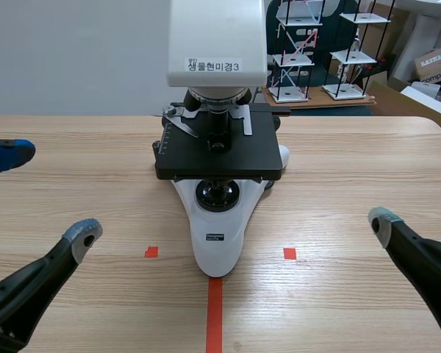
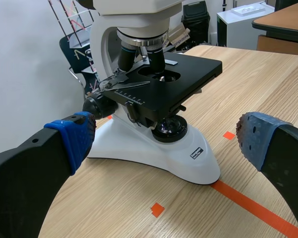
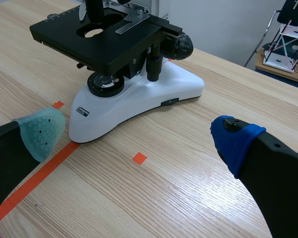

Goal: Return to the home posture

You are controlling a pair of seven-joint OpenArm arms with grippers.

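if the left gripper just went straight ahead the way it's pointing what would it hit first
Most likely the microscope, probably its white base, which sits straight ahead between the open jaws of the left gripper. Depth is hard to judge.

Left end effector [image 1: 48,193] and right end effector [image 1: 419,195] both sit low, spread wide

I see my left hand [image 1: 48,195] and right hand [image 1: 417,195] low over the desk [image 1: 338,162], fingers spread wide, both empty, flanking the white microscope [image 1: 217,220].
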